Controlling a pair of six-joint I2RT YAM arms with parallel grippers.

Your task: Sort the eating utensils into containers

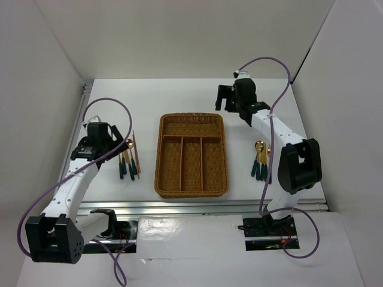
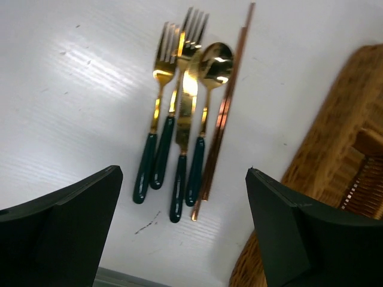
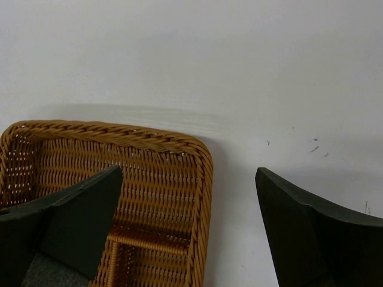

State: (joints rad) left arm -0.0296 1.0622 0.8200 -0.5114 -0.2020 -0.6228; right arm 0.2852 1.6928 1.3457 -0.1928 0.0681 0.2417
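Left claw (image 2: 182,172): jaws wide, empty, above the left bunch.
Right claw (image 3: 188,172): jaws wide, empty, over the tray's far right corner.
Cutlery (image 2: 173,149): bunched on the white counter (image 1: 143,101), one bunch on each side of the tray.
Handling: probably light, rigid and slick; pinch across the glossy teal handles.
Chopsticks (image 2: 224,107): thin, coppery, lying flat beside the spoon.
Tray (image 1: 191,115): rough woven wicker, slots empty.

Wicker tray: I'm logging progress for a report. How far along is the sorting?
Done: nothing; the wicker tray looks empty in every compartment from above. In hand: nothing; the left pincer hangs open over the left pile of teal-handled cutlery and chopsticks, and the right pincer is open near the tray's far right corner. Left: both piles, including the right pile beside the tray.
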